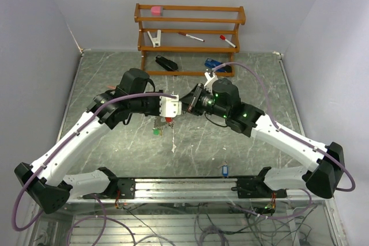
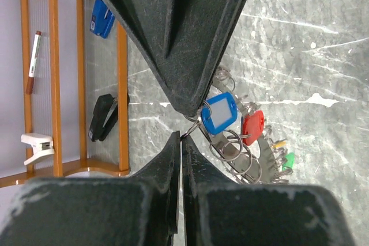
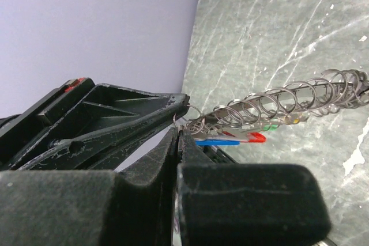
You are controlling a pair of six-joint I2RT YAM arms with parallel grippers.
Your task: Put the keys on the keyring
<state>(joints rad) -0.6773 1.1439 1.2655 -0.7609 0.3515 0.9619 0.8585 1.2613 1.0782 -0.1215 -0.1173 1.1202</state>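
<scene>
The keyring (image 1: 165, 120) hangs between my two grippers above the middle of the table. It is a metal strip with a row of small split rings (image 3: 277, 103) and red (image 2: 253, 126), green (image 2: 288, 161) and blue tags (image 2: 219, 113). My left gripper (image 2: 183, 136) is shut on a thin ring wire next to the blue tag. My right gripper (image 3: 181, 129) is shut on the same end of the keyring, and the tips nearly touch. In the top view the left gripper (image 1: 179, 108) and the right gripper (image 1: 191, 103) meet. A loose blue-headed key (image 1: 225, 171) lies near the front rail.
A wooden rack (image 1: 190, 24) stands at the back with a pink block (image 1: 156, 10), markers and a white clip. A black stapler (image 1: 166, 63) and a blue stapler (image 1: 214, 64) lie at its foot. A metal rail (image 1: 184, 187) runs along the front edge.
</scene>
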